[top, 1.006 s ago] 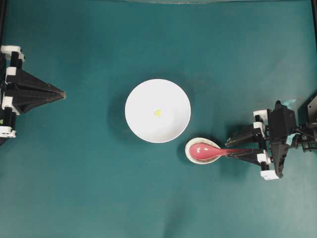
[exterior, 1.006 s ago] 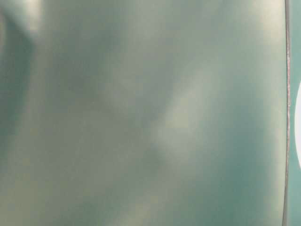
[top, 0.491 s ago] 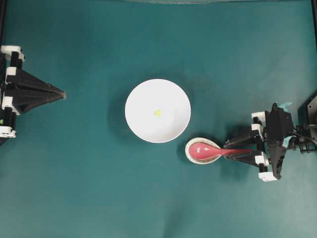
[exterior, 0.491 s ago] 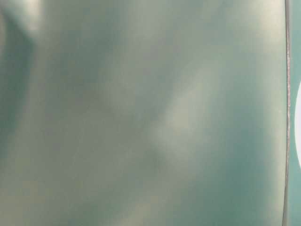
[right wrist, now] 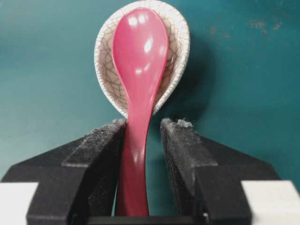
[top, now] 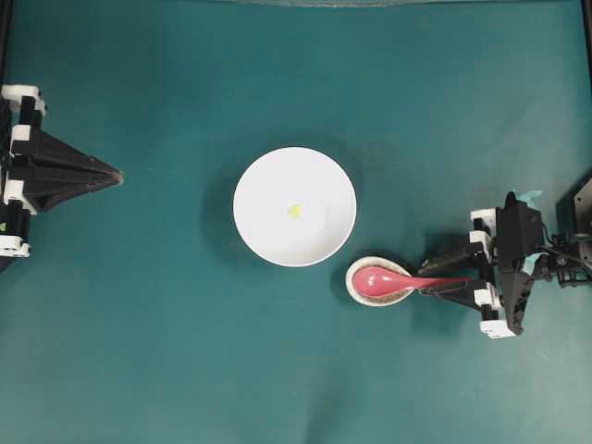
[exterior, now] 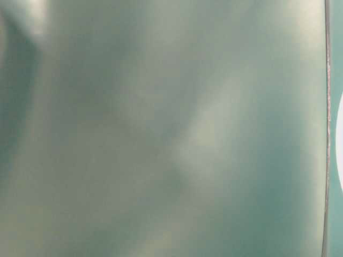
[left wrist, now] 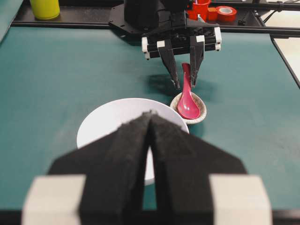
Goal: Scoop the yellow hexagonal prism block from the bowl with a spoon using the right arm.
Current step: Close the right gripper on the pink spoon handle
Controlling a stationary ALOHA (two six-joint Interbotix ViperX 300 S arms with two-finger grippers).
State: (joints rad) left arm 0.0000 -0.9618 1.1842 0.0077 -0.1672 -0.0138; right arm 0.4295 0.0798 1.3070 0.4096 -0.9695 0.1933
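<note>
The spoon [right wrist: 139,70] lies lower centre-right of the overhead frame, its scoop cradled in the speckled spoon rest [right wrist: 174,70], its handle pointing right; it looks glossy, stiff and likely slippery, so the straight handle is the place to grip; the right tool [right wrist: 143,140] straddles that handle, fingers spread apart, unclamped; the yellow block [top: 294,211] sits mid-bowl [top: 254,227], tiny and probably light; the left tool [top: 109,175] hovers at far left, fingers together, above the teal counter [top: 166,351].

One bowl [top: 294,207], one spoon [top: 393,279], one spoon rest [top: 356,289], one yellow block [top: 294,211], two arms.
</note>
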